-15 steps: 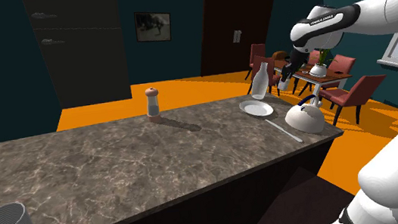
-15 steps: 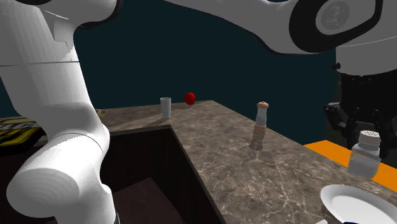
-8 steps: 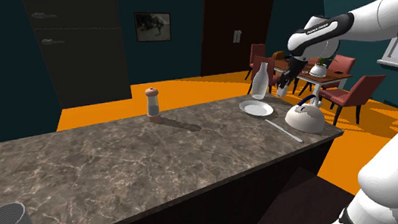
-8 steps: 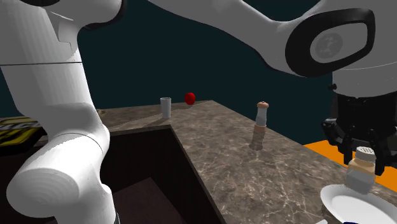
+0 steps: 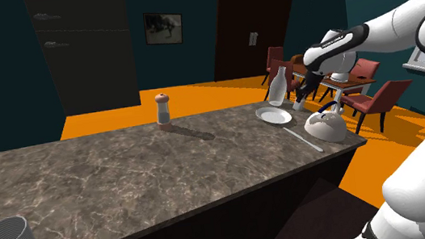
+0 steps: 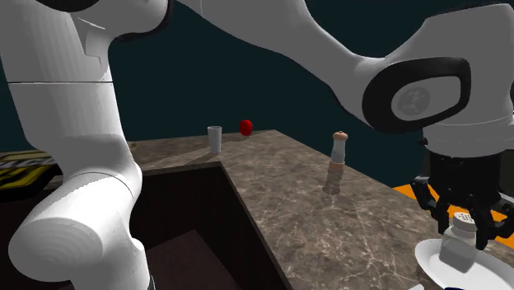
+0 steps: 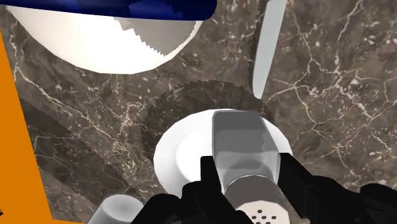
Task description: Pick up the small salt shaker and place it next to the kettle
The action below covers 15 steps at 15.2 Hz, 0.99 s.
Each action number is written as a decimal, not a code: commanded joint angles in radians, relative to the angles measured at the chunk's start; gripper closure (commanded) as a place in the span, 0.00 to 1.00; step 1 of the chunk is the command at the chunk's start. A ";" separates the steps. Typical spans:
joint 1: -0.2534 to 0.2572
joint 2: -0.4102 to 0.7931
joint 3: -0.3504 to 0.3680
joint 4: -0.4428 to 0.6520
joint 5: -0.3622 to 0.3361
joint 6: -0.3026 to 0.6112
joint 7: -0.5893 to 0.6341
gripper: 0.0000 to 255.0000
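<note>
**Descent over the plate.** Since the earlier frame your arm point(image 5: 403, 17) has come down, bringing the salt shaker point(image 6: 458, 247) lower over the plate point(image 6: 427, 264).
On the dark marbled table point(image 5: 127, 172), the white kettle point(image 5: 325, 125) stands near the far end, with the white plate just beside it and a pale knife point(image 5: 302, 138) lying close by. Your jaws are clenched on the sides of the grey shaker, below its perforated cap, and hold it above the plate. Whether its base touches the plate cannot be told.
</note>
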 commanded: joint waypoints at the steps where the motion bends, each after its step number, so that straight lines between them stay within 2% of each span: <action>1: -0.001 0.012 -0.001 -0.013 0.009 0.025 -0.008 1.00; 15: -0.007 0.122 0.011 -0.087 0.097 0.200 -0.079 1.00</action>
